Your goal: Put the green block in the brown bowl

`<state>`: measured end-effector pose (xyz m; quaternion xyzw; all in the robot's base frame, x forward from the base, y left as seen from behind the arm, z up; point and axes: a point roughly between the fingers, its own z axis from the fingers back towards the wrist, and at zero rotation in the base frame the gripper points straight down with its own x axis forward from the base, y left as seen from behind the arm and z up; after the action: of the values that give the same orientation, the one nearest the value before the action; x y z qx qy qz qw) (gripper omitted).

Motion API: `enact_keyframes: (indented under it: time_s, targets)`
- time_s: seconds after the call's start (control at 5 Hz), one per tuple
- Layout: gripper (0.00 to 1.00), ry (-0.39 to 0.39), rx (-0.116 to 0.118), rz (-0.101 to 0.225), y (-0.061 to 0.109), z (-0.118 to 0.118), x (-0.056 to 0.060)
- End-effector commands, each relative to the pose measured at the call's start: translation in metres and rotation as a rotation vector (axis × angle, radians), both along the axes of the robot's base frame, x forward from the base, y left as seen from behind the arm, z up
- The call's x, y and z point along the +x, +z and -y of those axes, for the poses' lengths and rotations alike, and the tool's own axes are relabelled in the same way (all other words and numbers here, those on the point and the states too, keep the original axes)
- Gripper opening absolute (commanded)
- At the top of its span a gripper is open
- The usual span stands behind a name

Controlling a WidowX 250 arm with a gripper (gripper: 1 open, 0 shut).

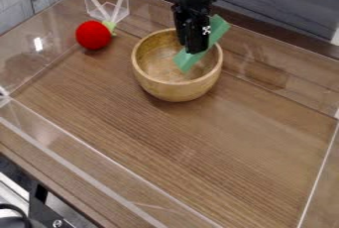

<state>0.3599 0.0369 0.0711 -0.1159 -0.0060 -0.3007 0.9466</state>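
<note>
The brown bowl [176, 78] sits on the wooden table, about midway across and toward the back. The green block [204, 46] hangs tilted over the bowl's right half, its lower end dipping inside the bowl near the middle. My black gripper [195, 40] comes down from above and is shut on the green block around its middle. Whether the block's lower end touches the bowl's floor cannot be told.
A red ball [93, 36] lies to the left of the bowl, with a thin pale green plant-like piece [110, 8] behind it. Clear plastic walls [40, 49] ring the table. A grey plank backdrop stands behind.
</note>
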Motion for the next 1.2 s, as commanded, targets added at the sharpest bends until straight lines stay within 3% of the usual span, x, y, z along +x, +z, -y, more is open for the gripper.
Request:
enact_keyframes:
  time_s: [0.0, 0.4, 0.6, 0.8, 1.0]
  targets:
    - [0.00, 0.008, 0.018, 0.136, 0.055, -0.012, -0.004]
    - [0.00, 0.218, 0.025, 0.128, 0.035, -0.019, -0.026]
    - [1.00, 0.235, 0.023, 0.128, 0.029, -0.036, -0.023]
    - [1.00, 0.271, 0.021, 0.156, 0.039, -0.052, -0.022]
    - [1.00, 0.313, 0.028, 0.161, 0.040, -0.049, -0.019]
